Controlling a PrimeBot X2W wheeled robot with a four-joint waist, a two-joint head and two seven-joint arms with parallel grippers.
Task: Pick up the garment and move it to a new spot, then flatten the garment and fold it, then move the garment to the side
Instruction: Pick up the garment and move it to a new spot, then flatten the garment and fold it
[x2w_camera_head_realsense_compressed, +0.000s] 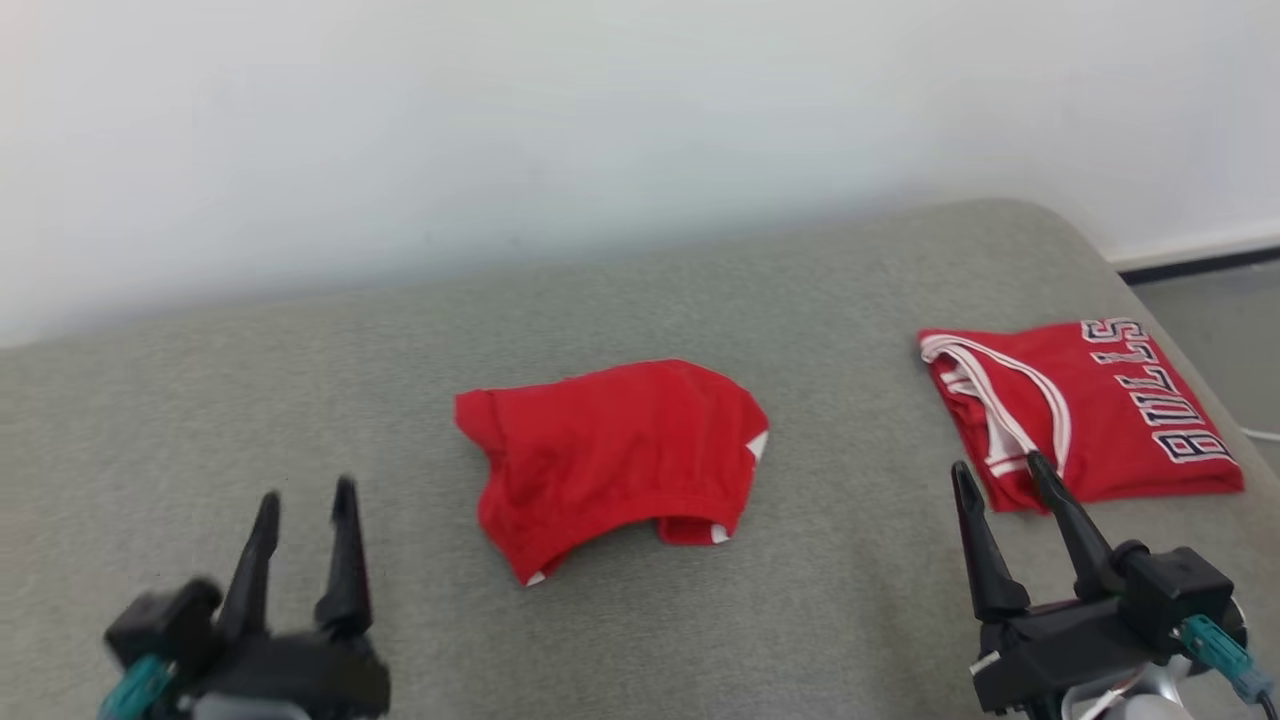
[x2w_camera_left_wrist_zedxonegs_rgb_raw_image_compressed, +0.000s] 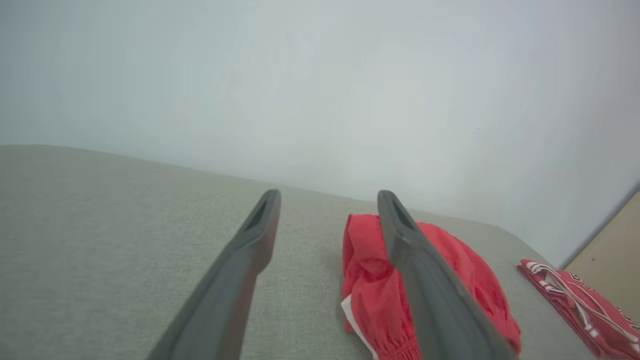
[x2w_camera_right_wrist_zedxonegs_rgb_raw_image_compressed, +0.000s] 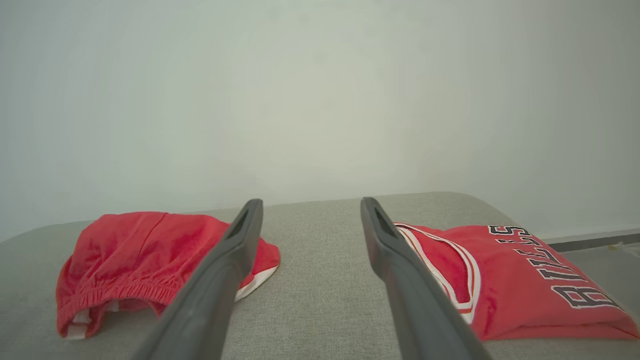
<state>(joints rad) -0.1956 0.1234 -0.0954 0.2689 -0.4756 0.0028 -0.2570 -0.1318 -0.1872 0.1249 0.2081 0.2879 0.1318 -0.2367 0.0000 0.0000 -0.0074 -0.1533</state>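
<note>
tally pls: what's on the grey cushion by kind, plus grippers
crumpled red fabric shorts with elastic waistband: 1
folded red BULLS jersey with white trim: 1
dark two-finger grippers, both open: 2 (left gripper, right gripper)
Total: 4

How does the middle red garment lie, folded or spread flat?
Folded over: the middle red garment is a compact doubled bundle, edges uneven, not spread flat.

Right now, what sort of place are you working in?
Probably a plain indoor room: a grey upholstered surface, perhaps a bed, against a white wall, with red shorts and a jersey on it.
</note>
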